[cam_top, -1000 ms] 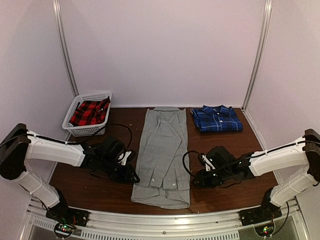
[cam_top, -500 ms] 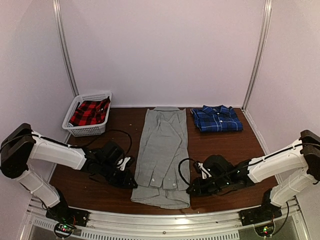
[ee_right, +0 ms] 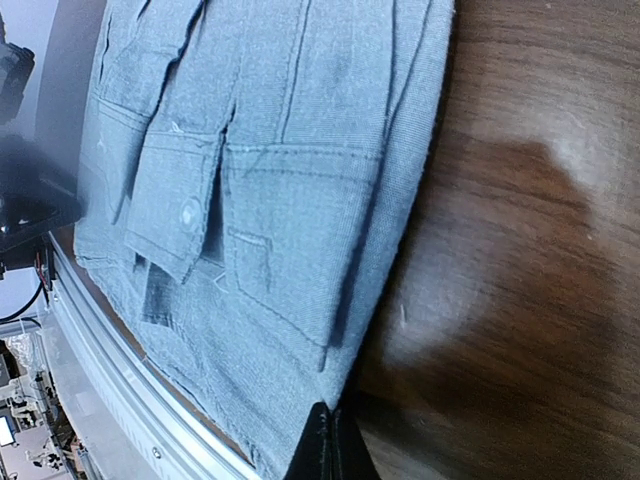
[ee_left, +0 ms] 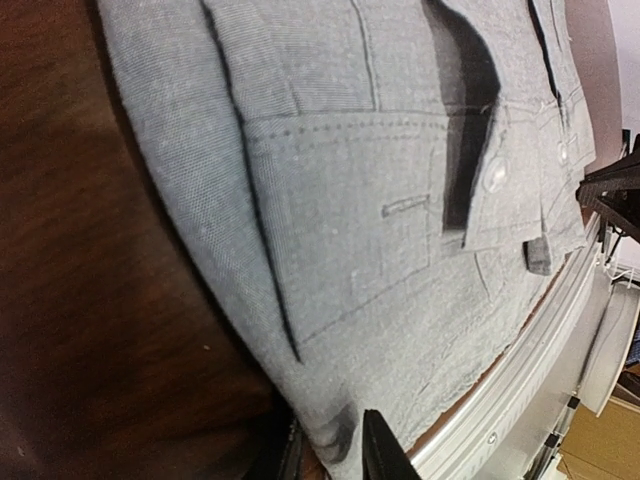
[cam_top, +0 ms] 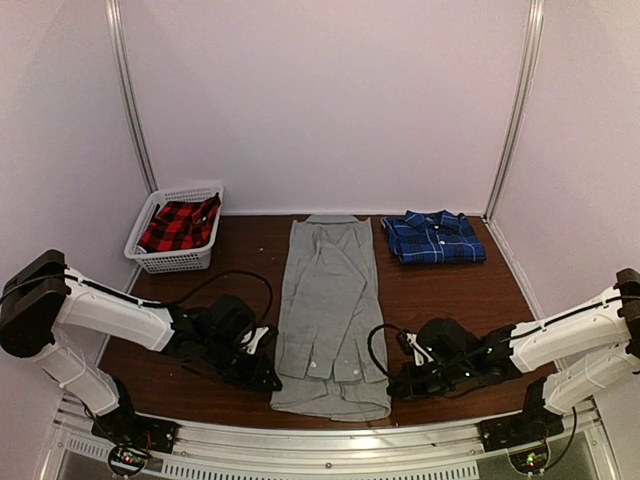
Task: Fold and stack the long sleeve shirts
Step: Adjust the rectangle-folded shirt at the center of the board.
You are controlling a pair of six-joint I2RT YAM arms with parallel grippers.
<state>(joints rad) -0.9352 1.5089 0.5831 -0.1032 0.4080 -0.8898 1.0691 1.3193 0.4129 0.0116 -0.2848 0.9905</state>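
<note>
I am looking down on the dark wooden table [cam_top: 440, 300], where the grey shirt [cam_top: 328, 290] is lying flat in the middle. Its long axis is running straight away from me, with the collar at the far edge and the hem at the near edge. The blue plaid shirt [cam_top: 433, 238] is sitting folded at the far right, well apart from the work. I am reaching both arms low and inward from either side, forearms nearly level with the tabletop. Each one is meeting its own near hem corner, so the shirt lies between the two tools and stretches away from both. Neither arm is nearer than the other. The left gripper [cam_top: 266, 376] is straddling the left hem corner with its jaws narrowly apart. In its wrist view both of its fingers [ee_left: 385, 455] are showing, one on each side of the fabric, and I cannot tell whether it is biting yet. The right gripper [cam_top: 395, 386] is closed tight, its fingers [ee_right: 325, 445] pressed together at the right hem edge and, as I judge it, pinching the cloth.
</note>
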